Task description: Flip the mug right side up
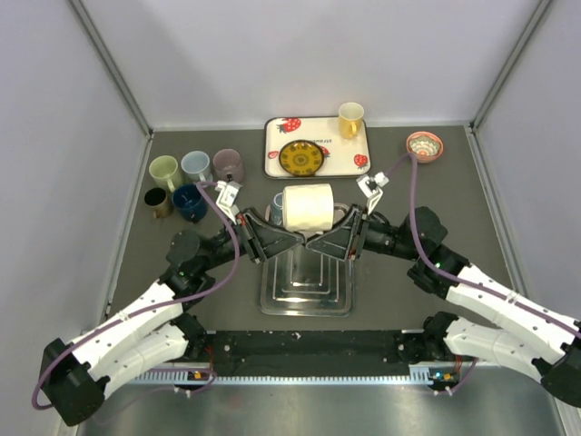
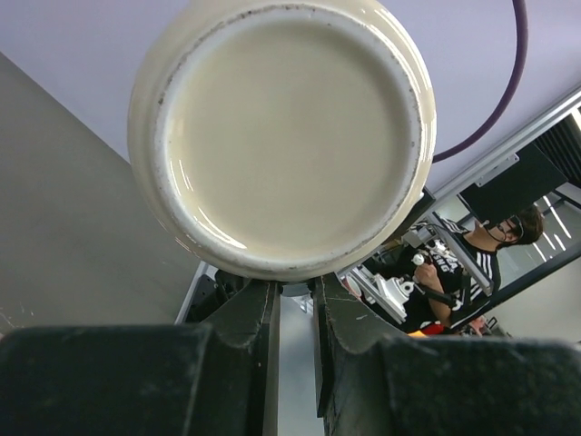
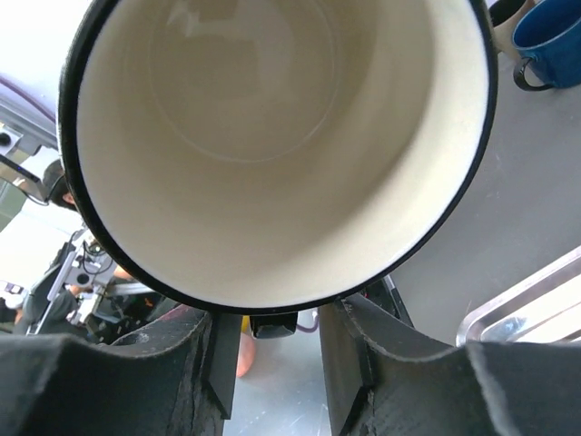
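A cream mug point(image 1: 309, 207) with a black rim hangs on its side above the table, between my two grippers. The left wrist view faces its flat base point(image 2: 281, 136); the right wrist view looks into its open mouth point(image 3: 272, 145). My left gripper point(image 1: 292, 240) point(image 2: 297, 292) is shut on the mug's dark handle under the body. My right gripper point(image 1: 318, 242) point(image 3: 272, 318) reaches in from the other side. Its fingers stand either side of the black handle point(image 3: 272, 324), with a small gap still showing, so it is open.
A shiny metal tray point(image 1: 307, 295) lies under the mug. Behind it, a white strawberry tray point(image 1: 272, 145) carries a dark plate point(image 1: 300, 157) and a yellow mug point(image 1: 350, 118). Several mugs point(image 1: 195, 182) cluster at back left, one of them blue point(image 3: 549, 41). A small bowl point(image 1: 424, 143) sits back right.
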